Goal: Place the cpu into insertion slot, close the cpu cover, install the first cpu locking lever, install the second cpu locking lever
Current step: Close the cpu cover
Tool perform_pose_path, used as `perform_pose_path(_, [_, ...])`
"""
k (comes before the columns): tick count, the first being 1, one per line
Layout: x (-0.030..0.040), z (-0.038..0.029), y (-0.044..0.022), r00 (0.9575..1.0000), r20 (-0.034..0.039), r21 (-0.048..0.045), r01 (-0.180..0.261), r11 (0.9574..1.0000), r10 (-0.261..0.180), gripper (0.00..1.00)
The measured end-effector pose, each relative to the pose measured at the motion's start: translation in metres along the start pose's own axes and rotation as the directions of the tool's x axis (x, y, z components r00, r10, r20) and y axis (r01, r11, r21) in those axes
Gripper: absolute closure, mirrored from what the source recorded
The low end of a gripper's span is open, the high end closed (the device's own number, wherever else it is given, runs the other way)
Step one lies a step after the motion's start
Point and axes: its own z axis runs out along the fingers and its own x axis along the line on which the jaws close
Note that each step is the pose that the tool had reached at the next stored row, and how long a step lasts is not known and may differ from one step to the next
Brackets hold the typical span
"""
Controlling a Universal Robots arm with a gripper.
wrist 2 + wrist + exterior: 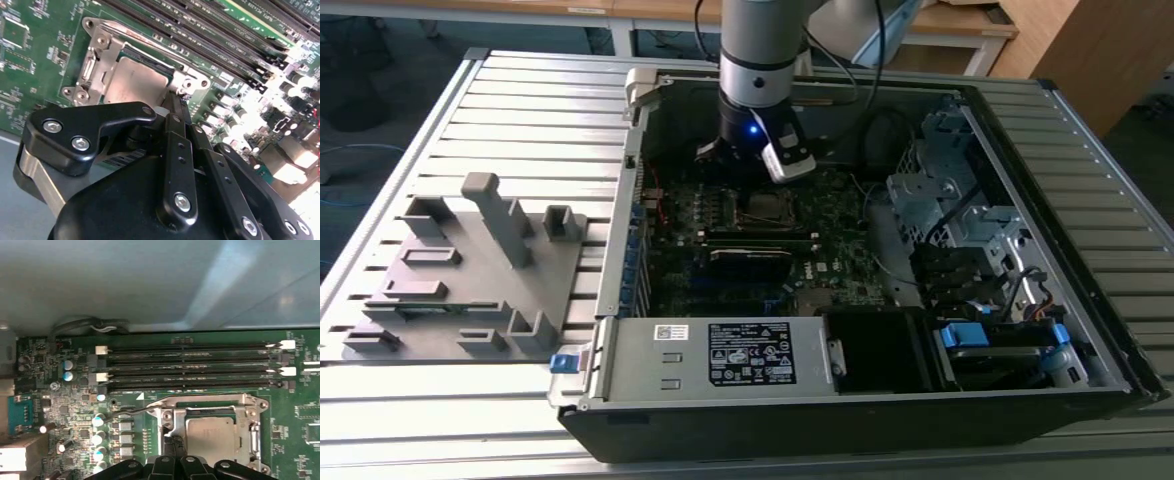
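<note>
Silver-grey against dark green: the black metal gripper (179, 100) stands with its tips at the edge of the small square silver-grey insertion slot (765, 207).
Seen from beside the open black computer case (854, 430), in the exterior view the arm stands at 12 o'clock and the slot lies just toward 6 o'clock of it. The fingers are pressed together, with nothing visible between them. The dull silver-grey square cpu (212, 437) lies flat in the slot, and the thin silver-grey metal cpu cover (100, 55) is folded down around it (its top shows through the cut-out). A thin wire locking lever (131, 411) juts from one corner over the dark green motherboard (295, 415), unlatched by the look of it. To seat it well I'd press steadily near its hooked end and keep the tips off the chip.
</note>
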Motion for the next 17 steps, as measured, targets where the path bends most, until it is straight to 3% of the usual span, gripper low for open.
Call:
perform_pose_path(4, [0.004,0.0022,-0.0003,0.9999,0.0,0.0007,0.012,0.9999,-0.012,0.9])
perform_pose_path(17, [0.0041,0.0032,-0.0002,0.9999,0.0002,0.0,0.013,0.9999,-0.013,0.9])
